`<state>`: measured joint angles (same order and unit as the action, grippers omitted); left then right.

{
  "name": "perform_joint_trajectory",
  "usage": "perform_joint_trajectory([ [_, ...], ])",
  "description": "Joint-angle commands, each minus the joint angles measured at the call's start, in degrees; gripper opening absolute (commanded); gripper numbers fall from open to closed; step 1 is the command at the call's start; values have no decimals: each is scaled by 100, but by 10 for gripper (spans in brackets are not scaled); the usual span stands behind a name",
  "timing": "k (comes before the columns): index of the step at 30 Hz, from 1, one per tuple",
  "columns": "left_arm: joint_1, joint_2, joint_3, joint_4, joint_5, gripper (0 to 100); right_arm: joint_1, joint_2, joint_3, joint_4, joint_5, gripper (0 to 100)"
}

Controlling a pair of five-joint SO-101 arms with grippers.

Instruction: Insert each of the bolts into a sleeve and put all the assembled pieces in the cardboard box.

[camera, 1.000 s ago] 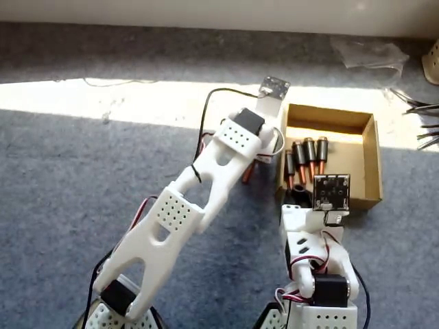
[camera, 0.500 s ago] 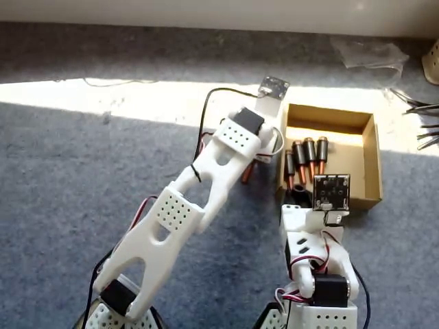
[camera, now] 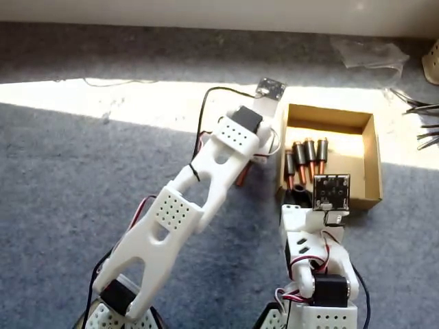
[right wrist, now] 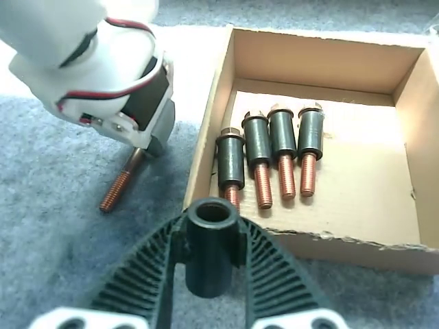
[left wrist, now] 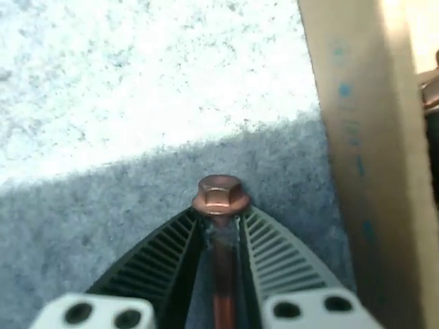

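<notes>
My left gripper [left wrist: 219, 219] is part open around a copper bolt [left wrist: 219, 195], hex head out past the fingertips, just beside the outer wall of the cardboard box [left wrist: 363, 171]. From above, the bolt's threaded end [camera: 243, 175] sticks out under the left arm, left of the cardboard box [camera: 370, 161]. My right gripper [right wrist: 209, 236] is shut on a black sleeve [right wrist: 210, 243], held upright in front of the box's near wall [right wrist: 302, 240]. Several assembled bolt-and-sleeve pieces [right wrist: 271, 154] lie side by side in the box. The left arm's bolt [right wrist: 122, 181] lies slanted on the carpet.
Grey carpet [camera: 68, 178] covers the table, with a sunlit band along the back. A clear plastic bag [camera: 363, 51] and some metal tools [camera: 418, 116] lie at the far right. The carpet left of the arms is open.
The left arm has shifted slightly with the bolt. The right arm has stayed still.
</notes>
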<state>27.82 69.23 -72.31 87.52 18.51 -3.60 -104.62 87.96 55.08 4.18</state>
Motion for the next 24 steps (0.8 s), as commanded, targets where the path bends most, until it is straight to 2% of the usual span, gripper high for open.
perform_joint_trajectory([
  [1,40,-75,-171,519,35,56,40,-31,-40,-163,0,4],
  [8,22,-57,-119,1301,0,59,40,-31,-40,-163,0,4],
  [13,-136,-92,286,1310,-554,58,40,-31,-40,-154,0,4],
  [24,-110,-84,541,1301,-571,62,40,-31,-40,-154,97,4],
])
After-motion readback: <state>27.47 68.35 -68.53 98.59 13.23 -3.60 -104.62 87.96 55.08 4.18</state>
